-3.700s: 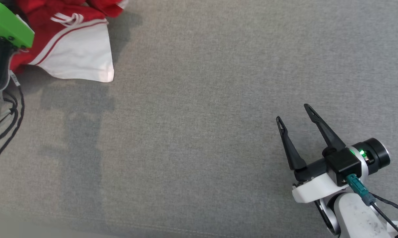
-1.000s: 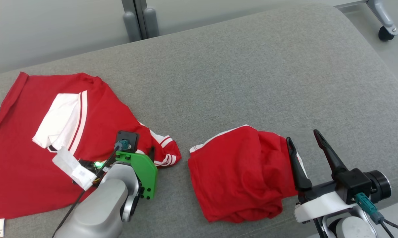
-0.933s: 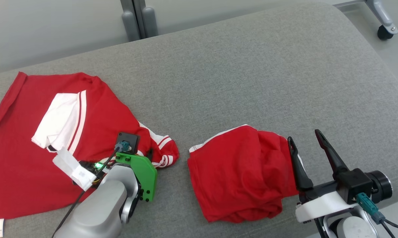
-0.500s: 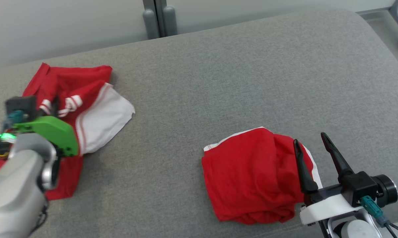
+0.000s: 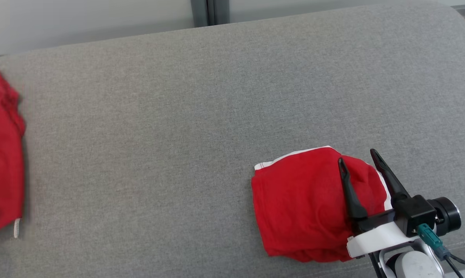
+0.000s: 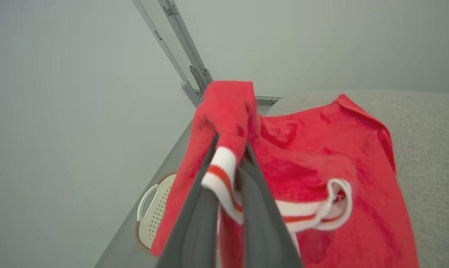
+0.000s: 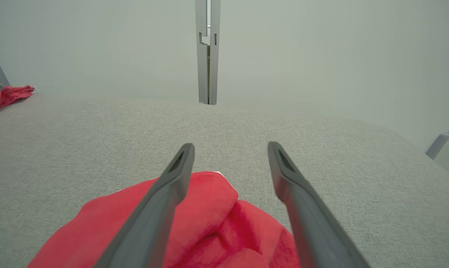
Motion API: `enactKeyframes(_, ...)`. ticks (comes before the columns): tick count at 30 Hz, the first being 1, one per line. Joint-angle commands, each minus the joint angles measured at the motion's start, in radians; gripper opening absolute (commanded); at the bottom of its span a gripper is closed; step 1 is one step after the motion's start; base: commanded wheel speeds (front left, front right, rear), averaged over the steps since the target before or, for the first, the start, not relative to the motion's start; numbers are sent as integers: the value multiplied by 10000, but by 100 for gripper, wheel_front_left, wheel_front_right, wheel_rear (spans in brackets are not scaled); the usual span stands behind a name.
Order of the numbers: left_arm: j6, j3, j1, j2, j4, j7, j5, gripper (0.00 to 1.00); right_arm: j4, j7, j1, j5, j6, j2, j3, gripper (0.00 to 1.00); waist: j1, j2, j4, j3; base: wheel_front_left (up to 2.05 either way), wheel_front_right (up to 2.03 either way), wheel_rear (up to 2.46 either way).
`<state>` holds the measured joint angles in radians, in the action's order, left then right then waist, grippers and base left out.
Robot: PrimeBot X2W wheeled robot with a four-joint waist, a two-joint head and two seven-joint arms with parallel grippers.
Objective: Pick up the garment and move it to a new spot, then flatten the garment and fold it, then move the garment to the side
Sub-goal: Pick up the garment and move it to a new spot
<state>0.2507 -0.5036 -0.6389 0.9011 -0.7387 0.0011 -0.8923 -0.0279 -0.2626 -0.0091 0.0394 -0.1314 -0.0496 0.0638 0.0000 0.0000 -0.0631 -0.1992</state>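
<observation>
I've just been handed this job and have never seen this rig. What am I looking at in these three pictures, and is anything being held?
This is a wheeled robot with two arms, each ending in a gripper with two long dark fingers. The wide picture comes from its head camera, looking down on a grey fabric cushion. The other two come from cameras on its wrists, each looking along that gripper's own fingers.

The left gripper is shut on the striped cuff of a red garment with white striped trim. The rest of the garment trails towards the cushion. The red cloth at the head view's left edge is probably the same garment.

The right gripper is open and holds nothing. It is poised over a bunched red cloth bundle lying on the cushion.
</observation>
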Motion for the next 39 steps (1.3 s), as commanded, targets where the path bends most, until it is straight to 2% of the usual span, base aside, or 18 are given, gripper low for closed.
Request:
enactKeyframes(1,-136,-33,48,-136,-38,-107,-11,0,-17,-31,-125,74,14,-16,-6,100,0,0,59,-166,0,0,0)
enactKeyframes(7,-473,-297,-7,-912,-459,-449,23,0,-85,-31,-241,67,14,-15,66,100,0,0,74,-344,0,0,0)
enactKeyframes(8,-518,-339,-40,-1089,-554,-511,20,13,-101,-31,-270,61,14,-15,94,100,0,0,58,-363,0,0,0)
enactKeyframes(9,-651,-361,-52,-1254,-609,-563,-39,45,-122,-31,-307,60,14,-15,116,100,0,0,41,-366,0,0,0)
enactKeyframes(10,-858,-322,-60,-1463,-617,-621,-222,85,-134,-31,-344,53,14,-16,126,100,0,0,22,-360,0,0,0)
enactKeyframes(11,-996,-226,-51,-1664,-673,-693,-394,100,-138,-31,-373,17,14,-18,120,100,0,0,-8,-341,0,0,0)
enactKeyframes(13,-1267,-343,52,-1743,-677,-909,-298,100,-187,-31,-359,-46,14,-15,111,100,0,0,-64,-274,0,0,0)
enactKeyframes(17,-1413,-301,314,-2361,-476,-1715,-409,100,-260,-31,-99,-121,14,-16,-25,100,0,0,-54,-7,0,0,0)
enactKeyframes(21,-1223,-338,553,-2887,82,-2414,-108,100,-298,-31,145,-160,14,-11,-109,100,0,0,23,344,0,0,0)
enactKeyframes(25,-828,-109,1051,-3518,1551,-2665,691,100,-270,-31,309,-112,14,-18,-241,100,0,0,83,730,0,0,0)
enactKeyframes(27,-616,450,1617,-3981,2681,-2658,1076,100,-196,-31,327,-75,14,-13,-307,100,0,0,99,903,0,0,0)
enactKeyframes(32,-630,1352,3480,-4897,4821,-2652,2230,100,-146,-31,459,67,14,-13,-430,100,0,0,53,1289,0,0,0)
enactKeyframes(39,-1287,2378,5472,-6138,6028,-2653,3489,100,-111,-31,651,266,14,-13,-666,100,0,0,237,1592,0,0,0)
